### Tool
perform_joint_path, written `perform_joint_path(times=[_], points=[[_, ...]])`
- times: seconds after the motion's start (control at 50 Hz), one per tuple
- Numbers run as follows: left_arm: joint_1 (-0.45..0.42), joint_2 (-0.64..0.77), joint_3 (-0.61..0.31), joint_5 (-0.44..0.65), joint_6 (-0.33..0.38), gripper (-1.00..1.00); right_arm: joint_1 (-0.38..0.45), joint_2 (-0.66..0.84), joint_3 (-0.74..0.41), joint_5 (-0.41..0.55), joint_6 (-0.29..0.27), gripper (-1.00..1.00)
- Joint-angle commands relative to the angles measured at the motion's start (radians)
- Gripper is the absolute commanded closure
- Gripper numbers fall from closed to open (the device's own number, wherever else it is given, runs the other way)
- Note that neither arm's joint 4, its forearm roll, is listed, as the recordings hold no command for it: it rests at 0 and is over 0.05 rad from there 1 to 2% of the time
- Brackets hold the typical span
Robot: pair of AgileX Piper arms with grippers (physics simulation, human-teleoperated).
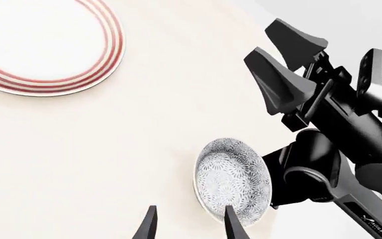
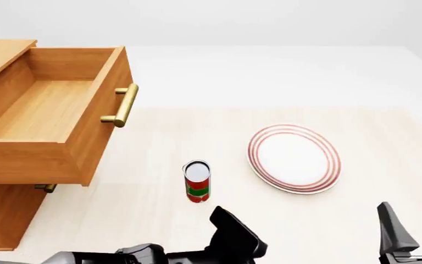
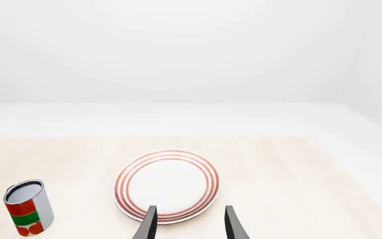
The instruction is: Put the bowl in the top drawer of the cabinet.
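The bowl, white with blue-grey speckle, rests on the table and shows only in the left wrist view. My left gripper is open just short of it, one fingertip overlapping its near rim and nothing held. In the front view the bowl is out of view below the frame, where the left arm and the right gripper's fingertips show. The cabinet stands at the left with its top drawer pulled out and empty, its brass handle facing right. My right gripper is open and empty.
A flat white plate with red rings lies right of centre. A red and green can stands upright between plate and cabinet. The lower drawer's handle peeks out under the open drawer. The right arm is close beside the bowl.
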Motion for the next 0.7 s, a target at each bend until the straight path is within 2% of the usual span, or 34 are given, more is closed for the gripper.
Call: perform_joint_path(times=[0.02, 0.36, 0.7], points=[[-0.027, 0.056, -0.034, -0.008, -0.057, -1.0, 0.0, 0.0, 0.0, 0.0, -0.001, -1.0], [-0.046, 0.123, -0.015, -0.081, -0.112, -1.0, 0.0, 0.0, 0.0, 0.0, -0.001, -1.0], [-0.064, 0.194, -0.038, -0.11, -0.16, -1.0, 0.0, 0.0, 0.0, 0.0, -0.001, -1.0]])
